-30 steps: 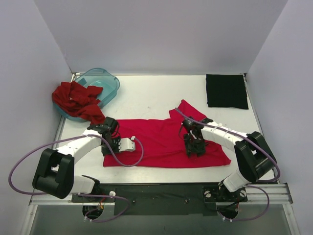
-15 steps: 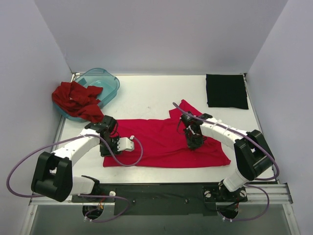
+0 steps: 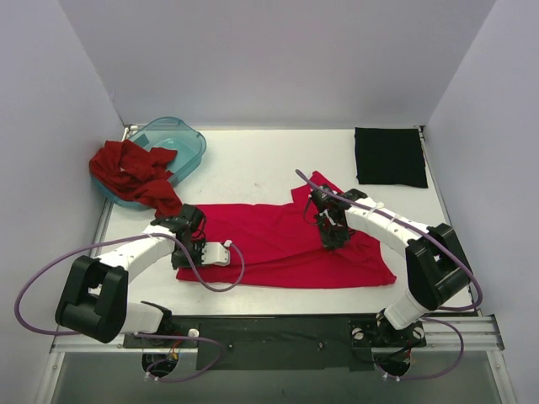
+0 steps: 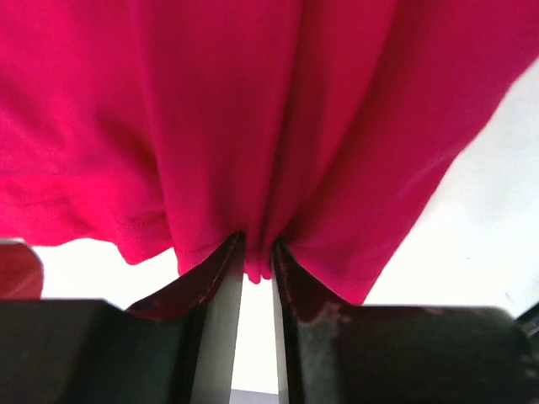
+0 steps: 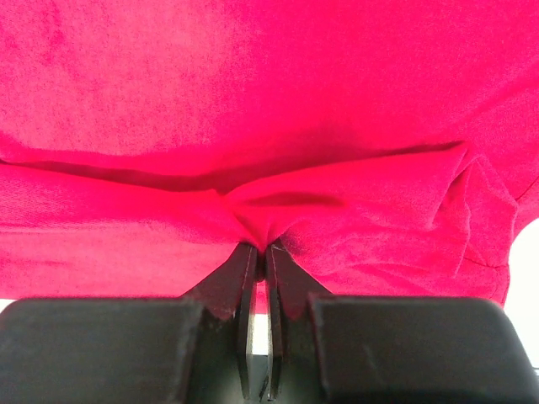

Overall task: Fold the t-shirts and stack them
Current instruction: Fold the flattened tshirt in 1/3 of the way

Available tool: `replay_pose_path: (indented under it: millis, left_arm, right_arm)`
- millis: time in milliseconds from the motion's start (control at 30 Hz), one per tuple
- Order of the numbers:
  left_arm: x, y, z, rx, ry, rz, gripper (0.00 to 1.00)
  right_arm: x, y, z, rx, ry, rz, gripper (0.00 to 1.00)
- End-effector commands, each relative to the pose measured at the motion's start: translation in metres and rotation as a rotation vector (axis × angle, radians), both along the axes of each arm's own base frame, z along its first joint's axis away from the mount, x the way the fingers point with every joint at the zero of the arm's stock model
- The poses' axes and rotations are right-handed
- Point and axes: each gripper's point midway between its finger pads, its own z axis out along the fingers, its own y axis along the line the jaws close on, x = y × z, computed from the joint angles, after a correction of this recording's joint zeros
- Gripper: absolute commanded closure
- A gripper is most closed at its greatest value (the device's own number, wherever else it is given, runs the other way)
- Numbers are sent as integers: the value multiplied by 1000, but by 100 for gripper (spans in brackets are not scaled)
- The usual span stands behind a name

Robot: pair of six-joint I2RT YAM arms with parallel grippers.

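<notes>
The crimson-pink t-shirt [image 3: 278, 240] lies spread out on the table in front of the arms. My left gripper [image 3: 189, 242] is shut on its left edge; in the left wrist view the cloth [image 4: 253, 126] is pinched between the jaws. My right gripper [image 3: 330, 229] is shut on a fold at its right part; in the right wrist view the cloth [image 5: 269, 126] bunches into the jaws. The brick-red t-shirt [image 3: 133, 172] hangs crumpled over the teal tub's rim. The black t-shirt [image 3: 389, 156] lies folded flat at the back right.
A translucent teal tub [image 3: 181, 145] stands at the back left corner. White walls close the table on the left, back and right. Purple cables loop from both arms over the near part of the table.
The right gripper has drawn a fold of the crimson-pink shirt up and away from me; the right gripper moved back along the shirt, the left shifted slightly.
</notes>
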Motion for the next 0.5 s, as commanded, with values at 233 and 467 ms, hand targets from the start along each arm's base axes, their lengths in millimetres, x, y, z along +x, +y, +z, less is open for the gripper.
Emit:
replay_pose_path:
  millis: [233, 467]
  left_arm:
    - [24, -2, 23, -11, -98, 65, 100]
    - [30, -1, 23, -11, -121, 71, 79]
  right_arm:
    - [11, -11, 14, -53, -12, 21, 100]
    - [24, -7, 19, -61, -17, 59, 100]
